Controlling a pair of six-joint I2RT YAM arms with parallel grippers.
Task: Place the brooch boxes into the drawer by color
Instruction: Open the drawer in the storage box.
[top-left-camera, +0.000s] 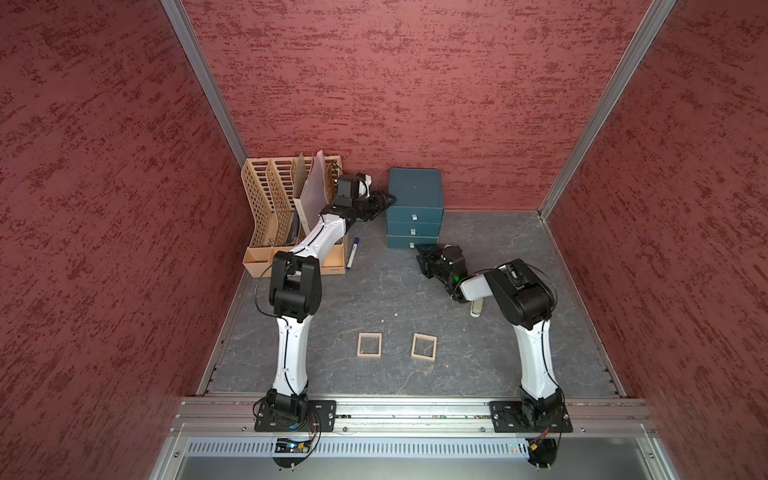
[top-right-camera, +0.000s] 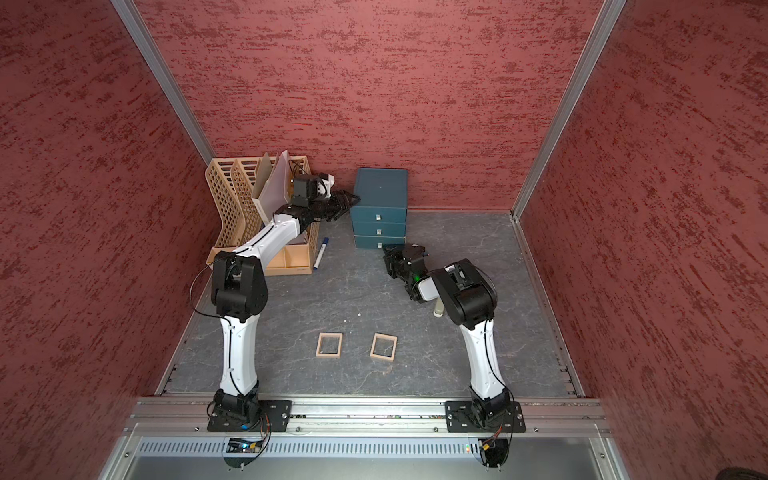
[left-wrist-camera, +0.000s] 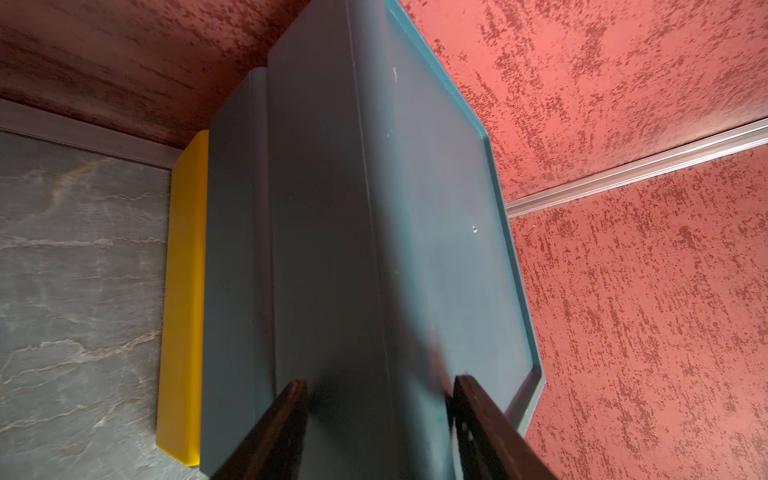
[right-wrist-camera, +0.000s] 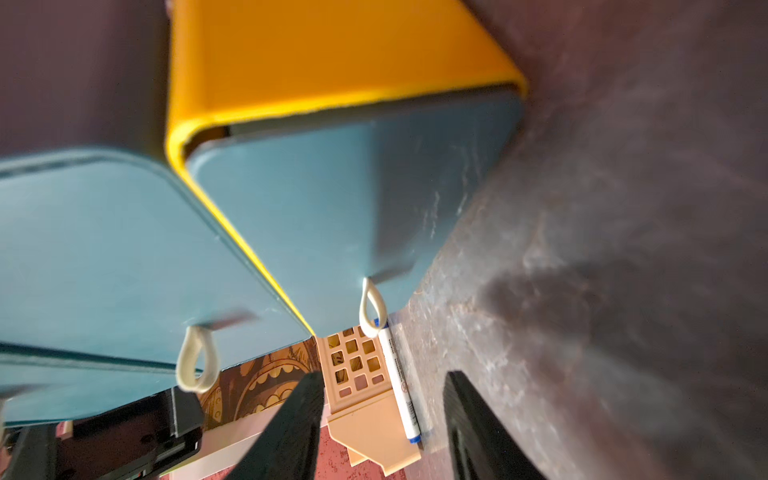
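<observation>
Well, the open right gripper (right-wrist-camera: 382, 376) is hovering by the bottom pull (right-wrist-camera: 371, 307); I'd pinch it squarely, drawing toward 6 o'clock. The left gripper (left-wrist-camera: 381, 380), jaws spread, is bracing the drawer (top-left-camera: 415, 187).

Walls (top-left-camera: 415, 83): mottled red, behind and beside the file rack (top-left-camera: 266, 199)
Floor (top-left-camera: 386, 291): grey veined slab, under the rack
Rail (top-left-camera: 415, 411): aluminium, well apart from the rack

Left pincer (top-left-camera: 385, 199) and right pincer (top-left-camera: 420, 252) both reach forward, jaws standing apart
</observation>
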